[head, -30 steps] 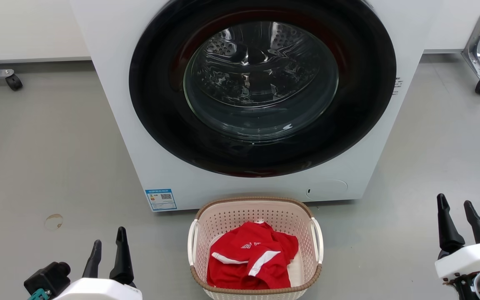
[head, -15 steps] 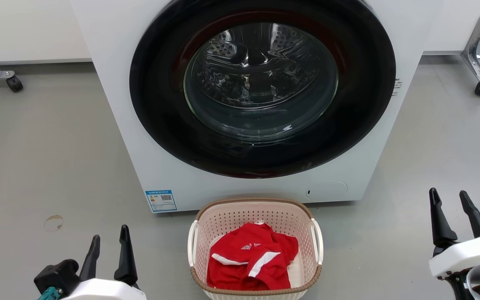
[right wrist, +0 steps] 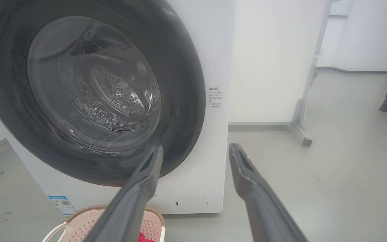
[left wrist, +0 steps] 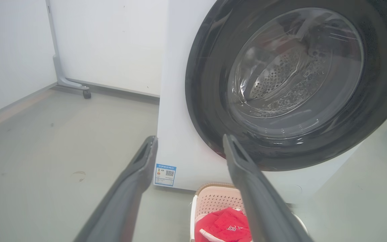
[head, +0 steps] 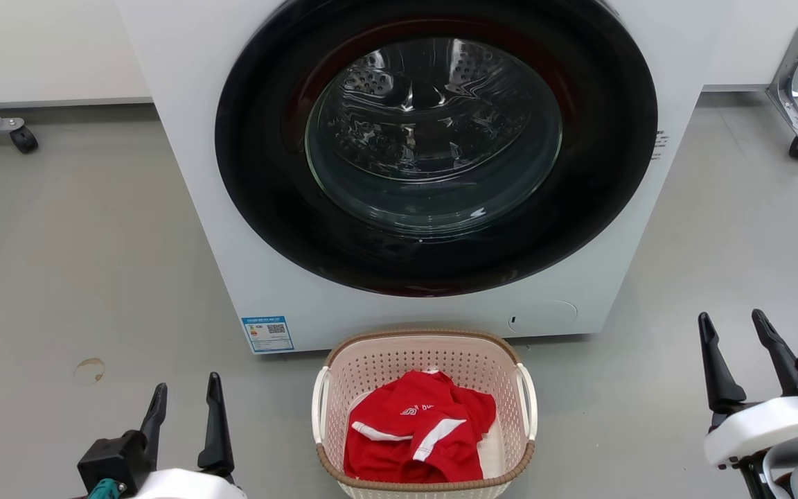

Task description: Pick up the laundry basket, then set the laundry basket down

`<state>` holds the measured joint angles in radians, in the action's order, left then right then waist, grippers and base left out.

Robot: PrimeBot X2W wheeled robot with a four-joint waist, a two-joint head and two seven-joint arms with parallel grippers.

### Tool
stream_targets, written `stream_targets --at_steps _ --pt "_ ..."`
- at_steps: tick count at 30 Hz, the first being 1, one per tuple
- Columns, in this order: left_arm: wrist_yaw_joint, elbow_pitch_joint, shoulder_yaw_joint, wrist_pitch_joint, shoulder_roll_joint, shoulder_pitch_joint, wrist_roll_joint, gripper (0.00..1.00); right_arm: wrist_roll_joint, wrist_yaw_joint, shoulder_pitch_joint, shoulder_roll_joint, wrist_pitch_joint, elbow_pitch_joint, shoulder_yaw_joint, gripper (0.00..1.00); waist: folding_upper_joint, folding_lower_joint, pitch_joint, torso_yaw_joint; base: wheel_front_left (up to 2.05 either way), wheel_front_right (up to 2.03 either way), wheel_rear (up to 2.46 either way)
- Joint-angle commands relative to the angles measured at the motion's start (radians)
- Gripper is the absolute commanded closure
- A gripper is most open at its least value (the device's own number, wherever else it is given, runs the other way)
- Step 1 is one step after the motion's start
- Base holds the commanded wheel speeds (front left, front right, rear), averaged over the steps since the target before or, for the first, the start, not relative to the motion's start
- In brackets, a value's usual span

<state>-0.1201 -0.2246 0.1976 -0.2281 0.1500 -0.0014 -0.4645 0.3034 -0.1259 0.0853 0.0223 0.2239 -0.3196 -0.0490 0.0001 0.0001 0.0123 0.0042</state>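
1. Head view: cream perforated plastic laundry basket (head: 416,335) untouched at 6 o'clock; left gripper (head: 187,384), right gripper (head: 731,316) have been edged inward, jaws wide, empty.
2. Left wrist view: laundry basket (left wrist: 213,203) at 6 o'clock.
3. Right wrist view: laundry basket (right wrist: 82,226) at 7 o'clock; pickup judged pending.

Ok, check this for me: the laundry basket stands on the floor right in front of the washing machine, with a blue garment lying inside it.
One detail is off: the garment is red with white stripes, not blue, as the head view shows. The rest holds: the laundry basket stands on the floor right in front of the washing machine, with the garment lying inside it.
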Motion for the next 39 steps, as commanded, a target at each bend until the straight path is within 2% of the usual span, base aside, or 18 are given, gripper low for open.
stream_targets --at_steps 1,6,22,28,39 --pt "-0.013 0.030 -0.018 -0.020 0.016 -0.012 0.038 0.00 -0.041 -0.005 0.058 0.026 0.024 0.018 -0.024 0.00 -0.0001 0.0000 0.001 0.001 0.00 0.00 0.00" --pt "-0.024 0.032 -0.006 -0.034 0.024 -0.009 0.082 0.00 -0.092 -0.005 0.061 0.028 0.038 0.017 -0.033 0.00 -0.0001 0.0000 0.000 0.001 0.00 0.00 0.00" --pt "-0.026 0.029 0.000 -0.034 0.028 -0.010 0.074 0.00 -0.088 -0.005 0.059 0.028 0.038 0.012 -0.035 0.00 -0.0001 0.0000 0.001 0.001 0.00 0.00 0.00" --pt "-0.024 0.020 0.008 -0.008 0.030 -0.012 0.064 0.00 -0.055 -0.005 0.059 0.028 0.038 -0.038 -0.054 0.00 -0.0001 0.0000 -0.007 0.003 0.00 0.00 0.00" --pt "-0.011 0.006 0.030 0.024 0.024 -0.062 0.051 0.00 -0.033 -0.005 0.103 0.028 0.038 -0.075 -0.063 0.00 -0.0001 0.0000 -0.143 0.016 0.00 0.00 0.00"
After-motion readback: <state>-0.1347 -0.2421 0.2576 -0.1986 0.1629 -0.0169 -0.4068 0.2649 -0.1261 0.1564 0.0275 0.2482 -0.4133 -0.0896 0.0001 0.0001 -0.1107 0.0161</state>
